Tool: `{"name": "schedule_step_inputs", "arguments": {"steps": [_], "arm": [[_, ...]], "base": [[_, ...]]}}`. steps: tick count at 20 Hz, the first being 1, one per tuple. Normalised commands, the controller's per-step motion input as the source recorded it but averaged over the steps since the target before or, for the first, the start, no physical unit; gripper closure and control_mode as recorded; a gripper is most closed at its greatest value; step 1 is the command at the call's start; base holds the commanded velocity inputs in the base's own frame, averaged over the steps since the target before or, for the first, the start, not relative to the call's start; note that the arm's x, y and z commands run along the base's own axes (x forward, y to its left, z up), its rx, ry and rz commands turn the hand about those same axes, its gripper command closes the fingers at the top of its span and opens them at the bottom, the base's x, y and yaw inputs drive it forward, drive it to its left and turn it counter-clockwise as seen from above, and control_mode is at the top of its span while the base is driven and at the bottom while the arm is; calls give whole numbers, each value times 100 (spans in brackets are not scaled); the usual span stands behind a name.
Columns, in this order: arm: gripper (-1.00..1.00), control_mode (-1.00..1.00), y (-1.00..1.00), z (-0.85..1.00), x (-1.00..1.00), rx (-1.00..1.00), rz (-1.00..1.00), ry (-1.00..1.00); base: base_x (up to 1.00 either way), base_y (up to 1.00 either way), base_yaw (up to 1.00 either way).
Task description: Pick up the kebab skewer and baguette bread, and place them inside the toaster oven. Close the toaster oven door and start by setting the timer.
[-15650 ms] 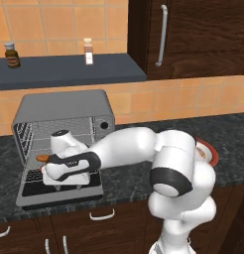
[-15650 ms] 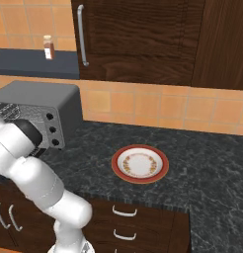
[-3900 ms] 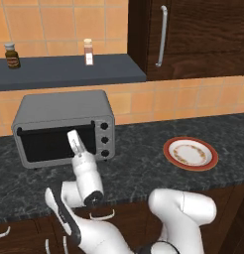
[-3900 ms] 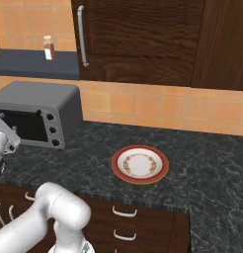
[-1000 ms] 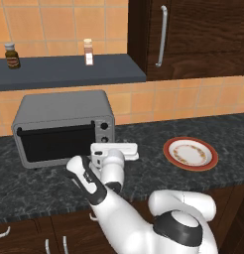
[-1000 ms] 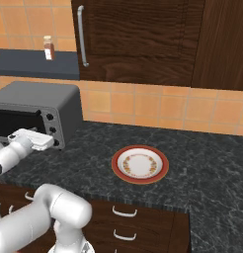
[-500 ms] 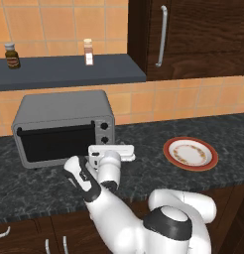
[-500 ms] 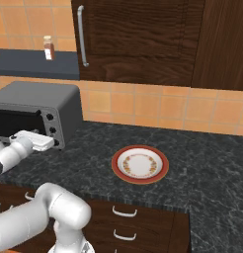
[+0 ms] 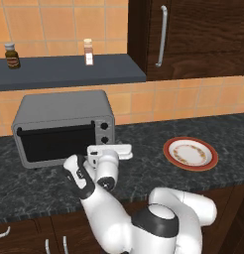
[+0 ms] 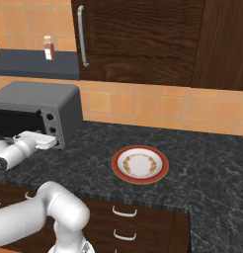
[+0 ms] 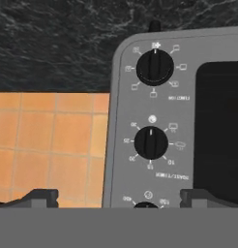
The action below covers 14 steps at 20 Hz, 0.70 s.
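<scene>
**A:** Where do things stand with the grey metal box toaster oven [image 9: 64, 126]?

**B:** It sits on the dark speckled counter [image 10: 192, 163] against the orange tiles, and its wide dark glass door with the bar handle [image 9: 55, 140] is up, shut against the frame. The skewer and loaf can't be seen through that glass, and the round red-rimmed plate [image 9: 190, 153] well off to the side lies bare. I'd judge the timer is what's left.

**A:** And the white arm's two-finger gripper [image 9: 111, 151]?

**B:** Spread wide, nothing between the jaws, hovering just in front of the column of three black knobs [image 11: 151, 143]. In the hand view the panel appears upside down (the camera rolls with the wrist), with the fingertips [image 11: 38, 197] straddling the knob nearest the bottom of that picture.

**A:** So which knob is the timer?

**B:** The labels are too small to read surely. The middle one carries numbers around it, so it may be that one.

**A:** How would you do it well?

**B:** Centre the jaws on the chosen knob's axis, advance straight in, close firmly on its rim, then twist from the wrist. An off-centre grip would likely slip off the knob.
</scene>
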Motion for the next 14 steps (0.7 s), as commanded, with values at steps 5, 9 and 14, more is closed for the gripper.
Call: {"name": "schedule_step_inputs", "arguments": {"steps": [5,9,14], "arm": [[-100,-100,0,-24,24,7,0,0],[-100,-100,6,-26,17,9,0,-2],[-100,-100,11,-26,16,9,0,-4]], "base": [[0,0,0],[0,0,0],[0,0,0]]}}
